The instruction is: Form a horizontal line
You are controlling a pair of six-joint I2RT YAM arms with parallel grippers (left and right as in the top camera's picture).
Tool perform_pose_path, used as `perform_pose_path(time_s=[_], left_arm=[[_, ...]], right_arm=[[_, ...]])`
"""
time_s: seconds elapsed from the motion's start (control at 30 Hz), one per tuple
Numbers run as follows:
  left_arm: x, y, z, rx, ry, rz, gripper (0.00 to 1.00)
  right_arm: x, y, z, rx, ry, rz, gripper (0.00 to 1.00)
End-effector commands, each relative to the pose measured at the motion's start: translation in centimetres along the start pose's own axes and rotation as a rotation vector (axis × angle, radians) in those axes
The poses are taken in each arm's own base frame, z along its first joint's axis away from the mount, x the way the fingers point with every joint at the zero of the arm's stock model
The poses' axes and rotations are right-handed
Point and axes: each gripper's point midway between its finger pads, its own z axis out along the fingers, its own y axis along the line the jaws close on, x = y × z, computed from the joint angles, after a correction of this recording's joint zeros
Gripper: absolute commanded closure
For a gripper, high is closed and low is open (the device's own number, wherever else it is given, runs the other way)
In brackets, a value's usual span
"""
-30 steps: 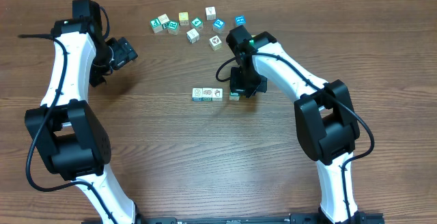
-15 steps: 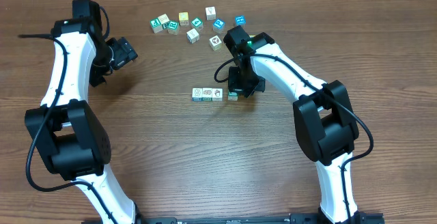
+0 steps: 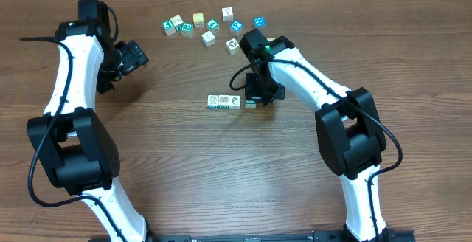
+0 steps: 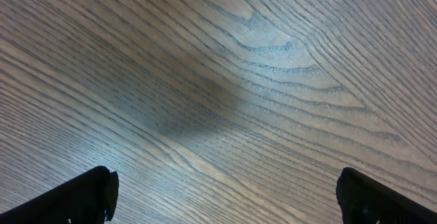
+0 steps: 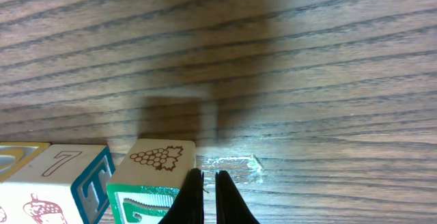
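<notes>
Row formation, closing stage: the horizontal line (image 3: pixel 223 101) lies mid-bench, with three white-topped picture cubes set edge to edge and a fourth cube (image 3: pixel 251 103) at the right end, a shade nearer the robot. From overhead a sliver of wood seems to separate the fourth from the third. In the right wrist view the fourth cube (image 5: pixel 160 157), grape-printed on top, overlaps the neighbouring "7" cube (image 5: pixel 68 176), so contact cannot be settled. The right jaws are pressed together, pinching nothing, their tips just beside the fourth cube's right edge (a shut pair makes a narrow, stiff pusher, probably chosen because so small a block is easier nudged than gripped). The cubes look like square-edged painted wood, with line drawings on white faces and green, teal or blue sides. They should slide readily on the smooth, strongly grained bench (image 3: pixel 147 161). The loose cubes (image 3: pixel 209 38) lie scattered toward the far edge, well apart from the row. The left jaws stand spread wide over bare wood at far left, holding nothing, presumably parked clear of the work.
</notes>
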Motion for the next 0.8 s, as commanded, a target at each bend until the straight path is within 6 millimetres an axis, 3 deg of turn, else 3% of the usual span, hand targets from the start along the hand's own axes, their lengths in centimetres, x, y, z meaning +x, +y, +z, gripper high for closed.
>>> perform_pose_path(time_s=[0.0,0.77], left_arm=[[-0.55,-0.23,-0.51,0.004,-0.019,0.009,0.0],[-0.56,-0.23,-0.51,0.004,-0.02,0.009,0.0]], right_arm=[[0.04,0.13,-0.11,0.004,-0.009,-0.012,0.96],[0.3,0.53,-0.1,-0.006,-0.003,-0.019,0.96]])
